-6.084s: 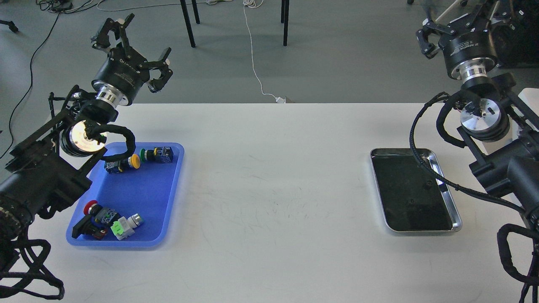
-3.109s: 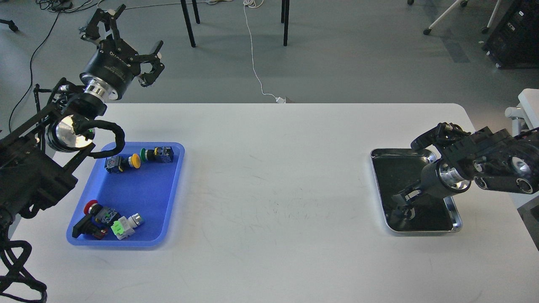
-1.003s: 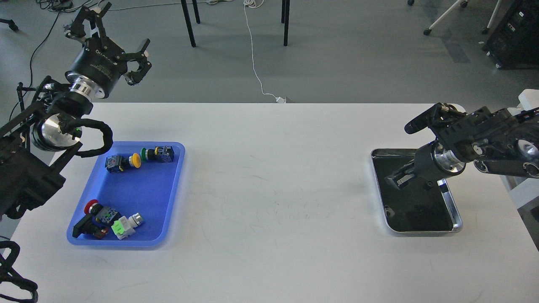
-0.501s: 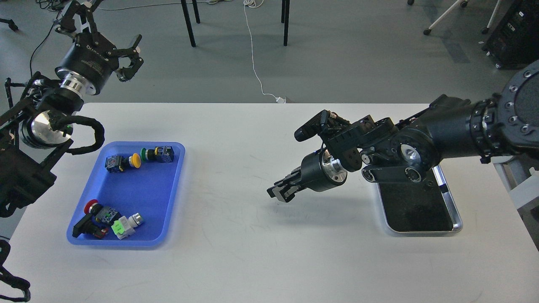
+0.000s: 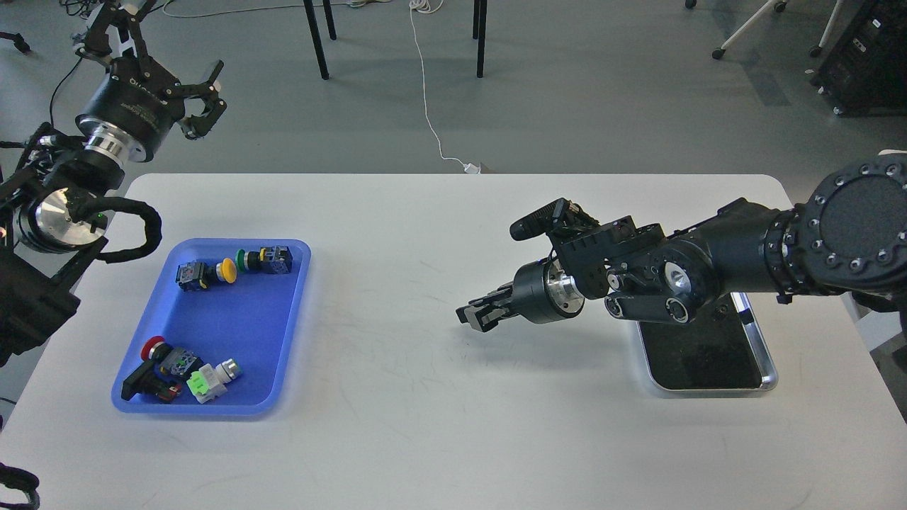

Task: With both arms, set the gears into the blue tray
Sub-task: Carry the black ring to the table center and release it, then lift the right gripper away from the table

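Right arm is stretched out low and nearly level over the middle of the worktop [image 5: 439,425], right gripper [image 5: 476,315] pointing left toward the blue tray [image 5: 280,340] at the left edge. Its jaws look clenched close together, but whether a gear sits between them I can't tell. Left gripper [image 5: 152,53] is raised past the far left corner, jaws spread wide, nothing in them. White lettering on its body is too blurry to read.

Grey floor [image 5: 602,92], white cable [image 5: 427,99], black chair legs [image 5: 317,39].
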You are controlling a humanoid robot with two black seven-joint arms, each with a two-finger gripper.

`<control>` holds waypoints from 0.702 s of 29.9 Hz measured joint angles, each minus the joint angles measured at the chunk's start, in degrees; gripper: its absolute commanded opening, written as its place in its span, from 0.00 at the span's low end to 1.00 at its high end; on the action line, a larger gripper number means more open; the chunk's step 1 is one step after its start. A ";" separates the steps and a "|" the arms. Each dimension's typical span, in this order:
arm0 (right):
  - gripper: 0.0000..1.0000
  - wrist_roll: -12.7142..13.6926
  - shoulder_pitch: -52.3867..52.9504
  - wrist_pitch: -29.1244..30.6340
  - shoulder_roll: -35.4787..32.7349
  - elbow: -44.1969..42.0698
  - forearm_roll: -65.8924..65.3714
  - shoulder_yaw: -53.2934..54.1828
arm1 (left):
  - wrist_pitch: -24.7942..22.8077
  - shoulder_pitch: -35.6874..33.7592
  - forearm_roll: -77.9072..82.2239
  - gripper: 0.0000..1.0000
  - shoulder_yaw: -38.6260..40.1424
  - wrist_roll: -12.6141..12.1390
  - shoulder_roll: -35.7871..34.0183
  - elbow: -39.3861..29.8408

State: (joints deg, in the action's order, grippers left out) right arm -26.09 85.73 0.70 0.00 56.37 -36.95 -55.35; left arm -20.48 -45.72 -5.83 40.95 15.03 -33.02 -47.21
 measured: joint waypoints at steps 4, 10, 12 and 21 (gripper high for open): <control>0.18 -0.01 -1.19 0.00 0.00 -0.60 0.20 0.00 | 0.00 0.01 -0.02 0.98 -0.02 0.00 -0.26 -0.06; 0.22 -0.01 -2.46 -0.01 0.00 -1.35 0.21 -0.09 | 0.00 0.02 -0.02 0.98 -0.03 0.05 -0.29 -0.11; 0.25 -0.02 -2.63 0.00 0.00 -1.41 0.21 -0.10 | 0.00 0.02 -0.02 0.98 -0.02 0.05 -0.29 -0.15; 0.58 -0.01 -3.68 -0.79 0.00 -2.55 0.22 -0.03 | 0.00 0.10 -0.03 0.98 0.01 0.09 -0.30 -0.16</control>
State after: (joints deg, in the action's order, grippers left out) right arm -26.11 82.05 -0.09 0.00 53.82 -36.72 -55.38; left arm -20.48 -45.62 -5.87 40.96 15.11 -33.32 -47.37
